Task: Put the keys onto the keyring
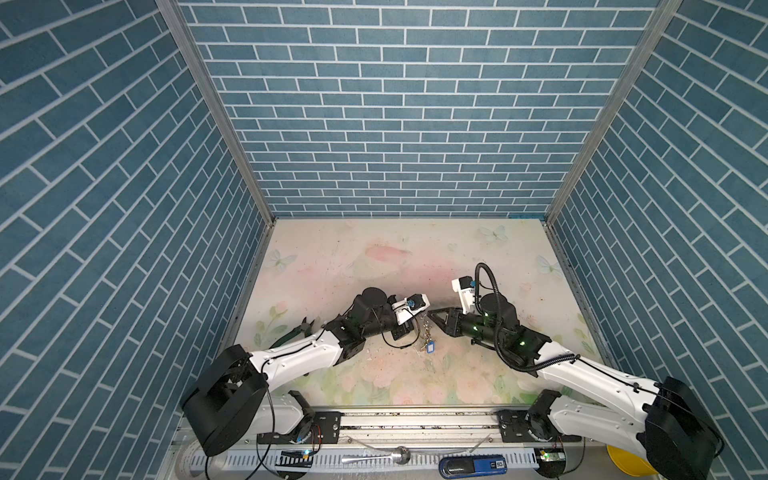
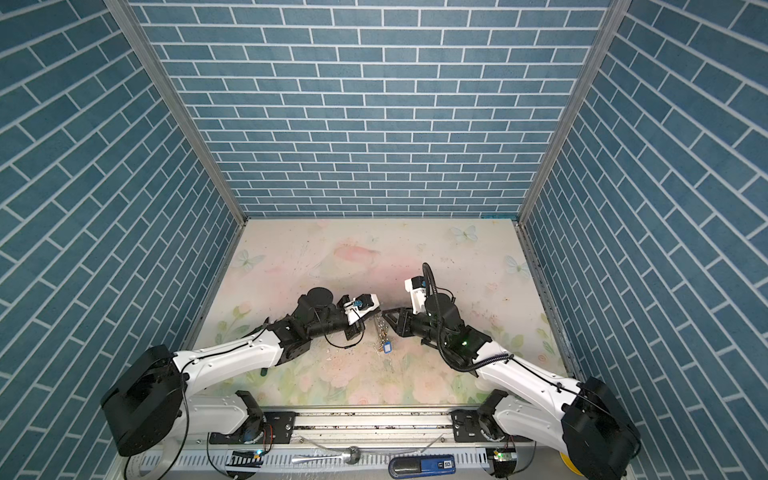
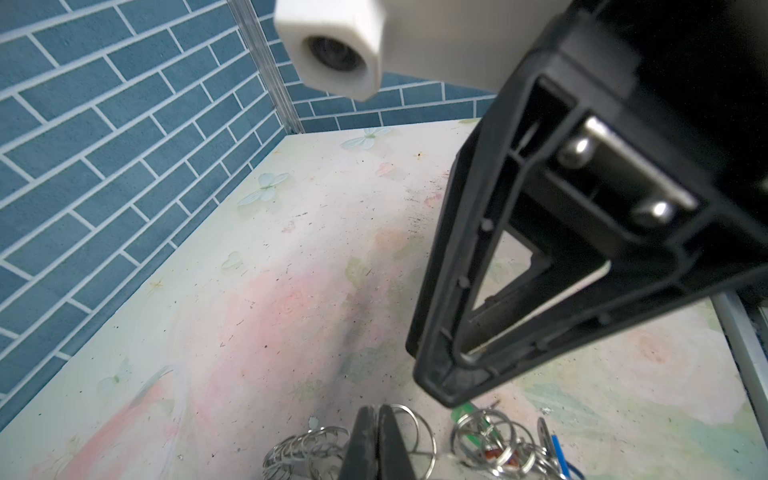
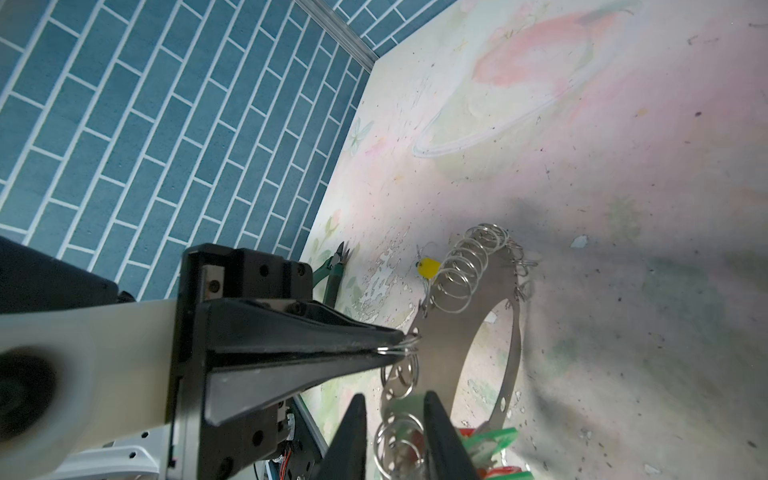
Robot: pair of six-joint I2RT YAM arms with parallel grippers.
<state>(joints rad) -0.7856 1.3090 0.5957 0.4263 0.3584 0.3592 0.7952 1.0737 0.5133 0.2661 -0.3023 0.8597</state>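
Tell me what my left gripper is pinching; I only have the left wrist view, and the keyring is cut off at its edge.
Observer: The right wrist view shows the left gripper shut on one small ring at the edge of the keyring, a flat hoop.
Operator: Is the right gripper holding anything?
Observer: Its fingers stand apart around a green tag and some rings; whether they touch, I cannot tell.
Operator: Any tag I'm missing?
Observer: A yellow tag shows beside the keyring's edge; hooked on or not, I cannot tell.

Left tool (image 4: 398,347) tight on keyring (image 4: 452,329)
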